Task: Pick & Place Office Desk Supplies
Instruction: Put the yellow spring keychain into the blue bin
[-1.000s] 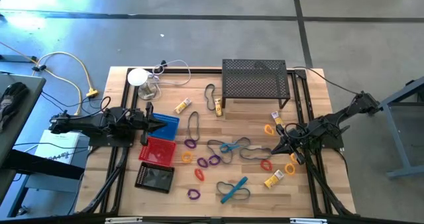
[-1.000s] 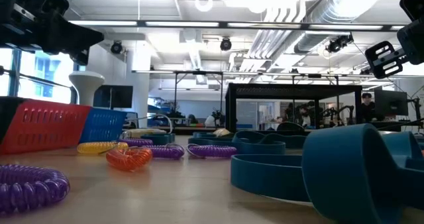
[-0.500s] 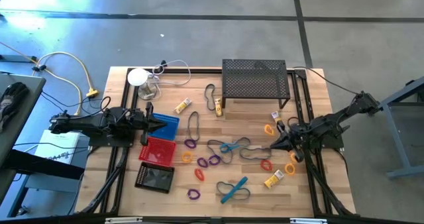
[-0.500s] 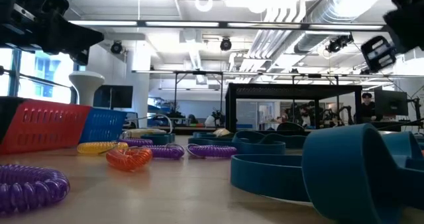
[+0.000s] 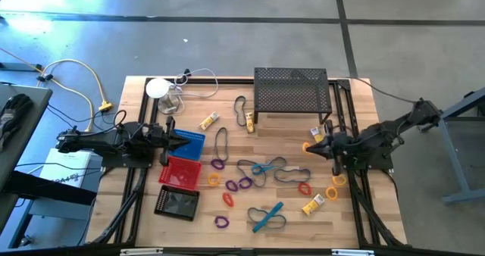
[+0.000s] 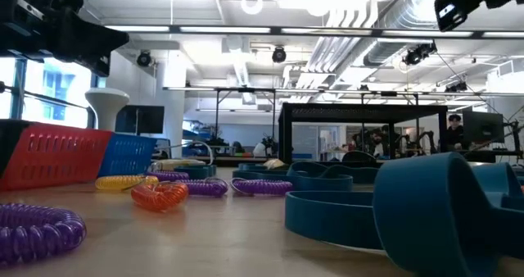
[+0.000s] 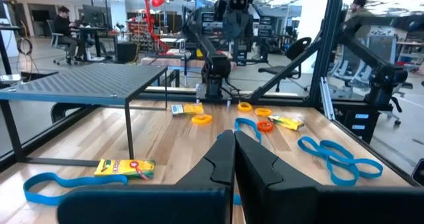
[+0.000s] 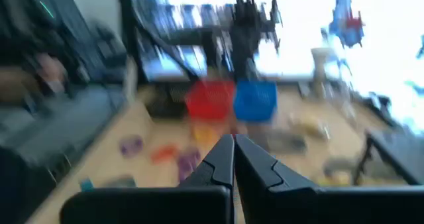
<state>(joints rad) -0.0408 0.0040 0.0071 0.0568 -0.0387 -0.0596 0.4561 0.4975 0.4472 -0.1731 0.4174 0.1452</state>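
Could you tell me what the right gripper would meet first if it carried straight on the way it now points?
The right gripper, shut and empty, points across the table toward the left arm. Its height is unclear; if low enough, the black loop comes first, then the blue basket. Otherwise the way looks free.

The table (image 5: 288, 210) is lit evenly from above, and only small soft shadows are seen under things. Bright ceiling lights (image 6: 344, 15) are seen in the low view, with glare on the left by the window. The blue loop (image 6: 434, 207) up close is out of focus. The right wrist view is badly smeared and washed out with white light.
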